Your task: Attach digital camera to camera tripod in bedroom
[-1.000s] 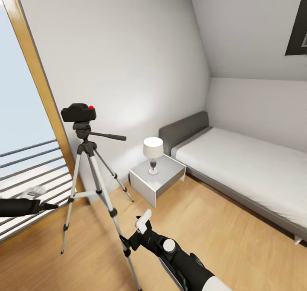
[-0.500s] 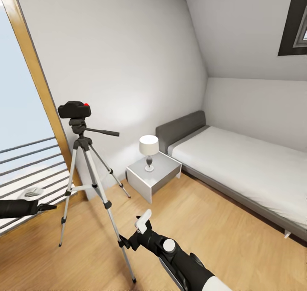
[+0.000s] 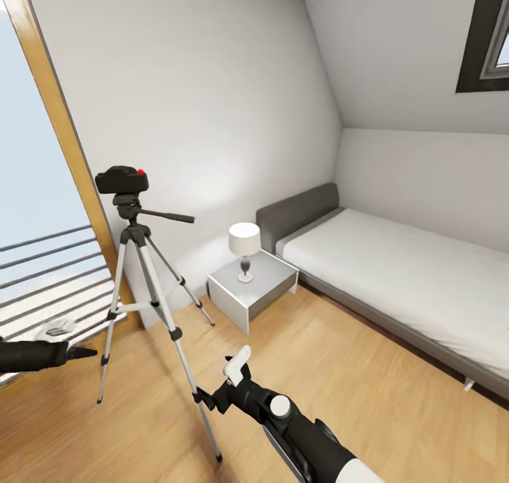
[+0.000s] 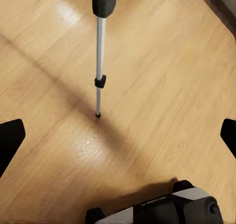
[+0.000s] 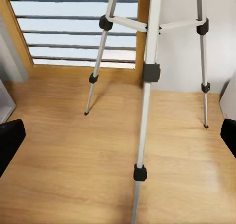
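a home bedroom: grey-framed bed, bedside table with lamp, sloped ceiling.

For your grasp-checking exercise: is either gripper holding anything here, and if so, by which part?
Nothing is held. In both wrist views the fingers stand wide apart over bare floor. The digital camera sits on the camera tripod, untouched.

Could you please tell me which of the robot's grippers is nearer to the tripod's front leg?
Right. The right gripper sits just beside the camera tripod front leg; the left gripper hangs farther off, beyond its window-side leg.
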Robot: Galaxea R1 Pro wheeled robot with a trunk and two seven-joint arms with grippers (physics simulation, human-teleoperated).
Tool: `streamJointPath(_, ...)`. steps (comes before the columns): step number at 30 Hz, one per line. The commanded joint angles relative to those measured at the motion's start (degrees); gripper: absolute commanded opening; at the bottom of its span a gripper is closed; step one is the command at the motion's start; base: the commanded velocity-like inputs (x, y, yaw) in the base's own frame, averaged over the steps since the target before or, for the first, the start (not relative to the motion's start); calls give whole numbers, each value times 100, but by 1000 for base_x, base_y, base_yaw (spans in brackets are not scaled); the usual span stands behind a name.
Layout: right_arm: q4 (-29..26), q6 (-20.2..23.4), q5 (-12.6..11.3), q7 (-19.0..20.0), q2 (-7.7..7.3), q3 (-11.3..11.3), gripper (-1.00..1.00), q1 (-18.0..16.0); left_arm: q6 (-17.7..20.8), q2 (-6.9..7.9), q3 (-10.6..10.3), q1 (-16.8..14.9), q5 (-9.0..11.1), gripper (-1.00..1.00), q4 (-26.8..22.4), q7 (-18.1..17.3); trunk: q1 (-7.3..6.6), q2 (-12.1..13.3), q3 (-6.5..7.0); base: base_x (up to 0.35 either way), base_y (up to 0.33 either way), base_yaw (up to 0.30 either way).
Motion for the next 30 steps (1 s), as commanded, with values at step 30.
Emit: streamJointPath(30,2420,2692,-123,-301,-1423,-1888,100,745,-2520,-4510,261,1777,26,100,4383,3150,1,-9,-9,-6,-5,0)
